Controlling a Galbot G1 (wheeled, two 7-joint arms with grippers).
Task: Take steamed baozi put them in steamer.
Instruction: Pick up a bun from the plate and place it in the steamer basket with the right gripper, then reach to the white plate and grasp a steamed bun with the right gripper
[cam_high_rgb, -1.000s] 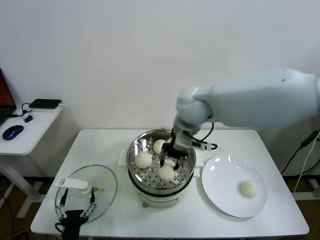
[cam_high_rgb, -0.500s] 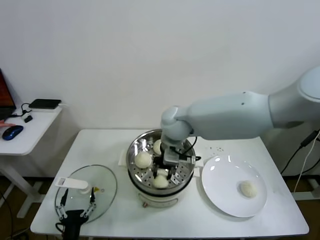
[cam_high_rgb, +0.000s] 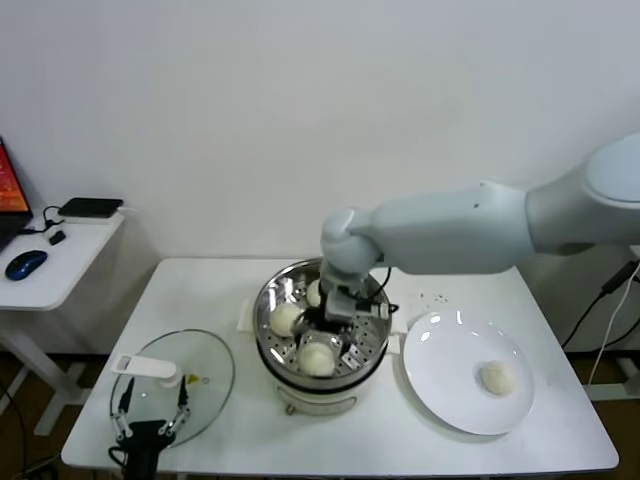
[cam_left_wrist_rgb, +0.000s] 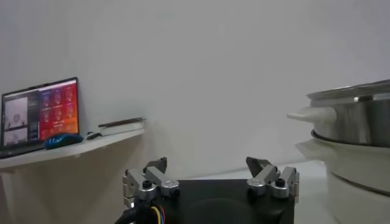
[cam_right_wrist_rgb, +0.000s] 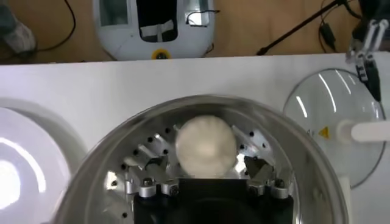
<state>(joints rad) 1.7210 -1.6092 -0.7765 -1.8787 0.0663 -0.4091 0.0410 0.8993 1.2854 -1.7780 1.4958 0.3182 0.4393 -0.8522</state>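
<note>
Your right pincer (cam_high_rgb: 322, 349) is standing wide inside the steamer (cam_high_rgb: 270, 300), a steamed baozi (cam_high_rgb: 317, 358) lying loose on the perforated tray between its fingers. You are wanting to rise straight up, so neither finger nudges it toward the two buns (cam_high_rgb: 287, 319) behind. One baozi (cam_high_rgb: 497, 377) is waiting on the white plate (cam_high_rgb: 440, 350). Your left pincer (cam_high_rgb: 150, 412), also wide, is idling near the glass lid (cam_high_rgb: 210, 370) on the tabletop (cam_high_rgb: 200, 290).

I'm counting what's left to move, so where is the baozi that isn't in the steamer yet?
In the head view, the last baozi lies alone on the white plate, on the table's right side beside the steamer.
</note>
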